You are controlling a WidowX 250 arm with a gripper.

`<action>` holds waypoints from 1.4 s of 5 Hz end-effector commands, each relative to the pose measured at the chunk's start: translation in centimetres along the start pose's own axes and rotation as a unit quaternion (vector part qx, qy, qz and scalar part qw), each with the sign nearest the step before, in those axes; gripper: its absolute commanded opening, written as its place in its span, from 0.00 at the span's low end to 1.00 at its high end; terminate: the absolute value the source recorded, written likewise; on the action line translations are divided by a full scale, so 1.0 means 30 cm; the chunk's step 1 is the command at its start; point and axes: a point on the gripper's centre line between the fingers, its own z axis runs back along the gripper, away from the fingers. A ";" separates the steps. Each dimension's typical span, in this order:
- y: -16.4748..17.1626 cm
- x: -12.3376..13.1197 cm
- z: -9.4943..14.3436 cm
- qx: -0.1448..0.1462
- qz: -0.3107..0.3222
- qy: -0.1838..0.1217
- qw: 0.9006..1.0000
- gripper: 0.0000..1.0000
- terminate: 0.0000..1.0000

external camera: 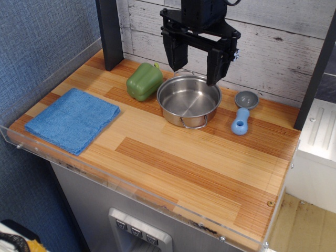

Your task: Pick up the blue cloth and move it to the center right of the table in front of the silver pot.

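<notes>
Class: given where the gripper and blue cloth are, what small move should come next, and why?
Probably swing the gripper left and forward toward the blue cloth. It hangs open above the silver pot, while the cloth lies flat and untouched at the table's left end.

Cloth [73, 119] is showing matt, nubby blue terry. Pot [189, 102] is gleaming as polished steel. Table [173, 163] is showing striped wood, faintly sheened; rim [126, 181] is looking like clear glossy acrylic. Pepper [144, 81] is shining like smooth plastic.
</notes>
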 end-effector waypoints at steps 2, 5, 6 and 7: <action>0.033 -0.053 -0.008 -0.002 0.018 0.009 1.000 1.00 0.00; 0.302 -0.310 0.016 0.038 0.011 0.033 0.999 1.00 0.00; 0.431 -0.380 -0.020 0.036 0.048 0.046 0.997 1.00 0.00; 0.543 -0.419 -0.089 0.036 0.116 0.061 0.991 1.00 0.00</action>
